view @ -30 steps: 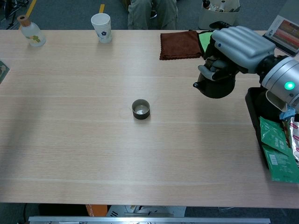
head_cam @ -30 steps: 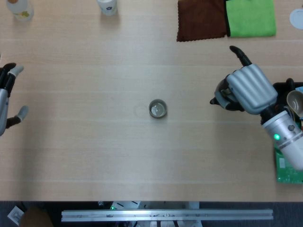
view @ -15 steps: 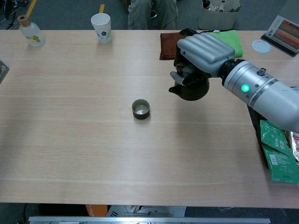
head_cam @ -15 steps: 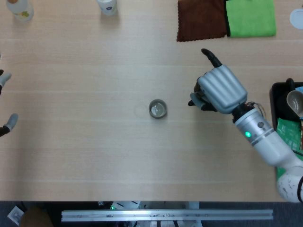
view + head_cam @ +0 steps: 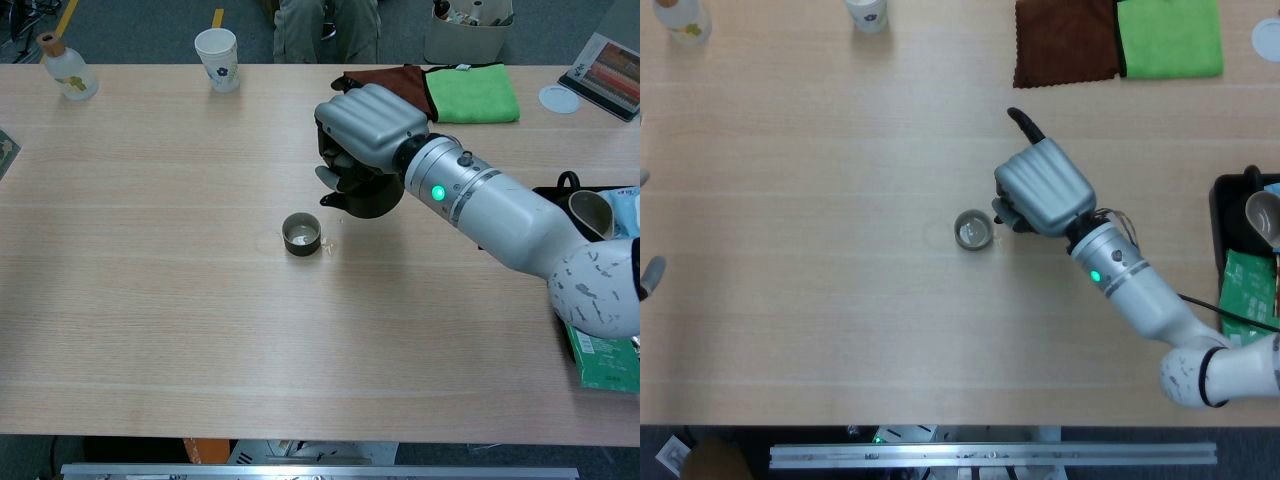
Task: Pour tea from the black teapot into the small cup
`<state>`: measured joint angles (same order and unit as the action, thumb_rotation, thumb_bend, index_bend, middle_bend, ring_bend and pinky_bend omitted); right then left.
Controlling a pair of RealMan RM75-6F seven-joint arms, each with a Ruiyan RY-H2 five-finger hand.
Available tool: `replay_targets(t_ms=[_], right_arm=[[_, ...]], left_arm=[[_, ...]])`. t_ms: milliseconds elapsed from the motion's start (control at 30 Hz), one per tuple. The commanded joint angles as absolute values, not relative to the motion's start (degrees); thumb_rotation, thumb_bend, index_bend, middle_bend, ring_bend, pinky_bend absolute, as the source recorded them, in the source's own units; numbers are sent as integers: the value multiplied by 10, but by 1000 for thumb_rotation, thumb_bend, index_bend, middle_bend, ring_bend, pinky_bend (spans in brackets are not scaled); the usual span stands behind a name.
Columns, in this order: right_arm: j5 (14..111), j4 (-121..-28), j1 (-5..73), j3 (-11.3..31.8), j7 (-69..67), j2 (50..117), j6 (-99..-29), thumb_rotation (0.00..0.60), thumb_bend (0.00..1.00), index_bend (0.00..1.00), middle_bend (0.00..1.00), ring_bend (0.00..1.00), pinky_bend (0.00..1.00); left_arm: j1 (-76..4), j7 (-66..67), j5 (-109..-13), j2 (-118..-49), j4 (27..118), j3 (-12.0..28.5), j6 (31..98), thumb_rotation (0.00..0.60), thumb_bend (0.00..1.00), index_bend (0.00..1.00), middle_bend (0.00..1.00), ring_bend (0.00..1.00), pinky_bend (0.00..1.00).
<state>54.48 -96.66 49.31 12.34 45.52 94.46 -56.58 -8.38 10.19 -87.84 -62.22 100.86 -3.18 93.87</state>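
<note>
Right hand (image 5: 1042, 186) has swung the teapot (image 5: 370, 196) in from 3 o'clock, fingers wrapped round it, just beside the cup (image 5: 973, 230). Spout's mostly hidden, probably nearly lined up. Next: tip and pour.

One black teapot (image 5: 372, 195), gripped by the one right hand (image 5: 368, 128); one small cup (image 5: 301, 234) mid-table; one left hand (image 5: 648, 275), barely showing at the head view's edge; two cloths, a brown cloth (image 5: 385, 80) and a green cloth (image 5: 470, 92); one paper cup (image 5: 218, 59); one corked bottle (image 5: 67, 68); one white lid (image 5: 556, 98); one black tray (image 5: 1224, 215); green packets (image 5: 604, 359), count unclear.
</note>
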Motion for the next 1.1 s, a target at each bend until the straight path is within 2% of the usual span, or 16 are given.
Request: replay_targets(t_ms=[33, 400, 1100], right_arm=[[523, -954, 514, 126, 480, 961, -566, 563, 447, 1000, 899, 942, 61], [458, -935, 564, 124, 553, 984, -584, 566, 447, 1000, 899, 942, 61], [419, -946, 602, 109, 585, 979, -613, 576, 447, 1000, 899, 941, 61]], left_arm=[[-80, 100, -881, -622, 1007, -30, 939, 600, 222, 153, 160, 178, 165], [-64, 93, -892, -623, 1003, -22, 935, 600, 222, 153, 159, 178, 164], [-49, 85, -895, -628, 996, -5, 922, 600, 222, 153, 159, 178, 164]])
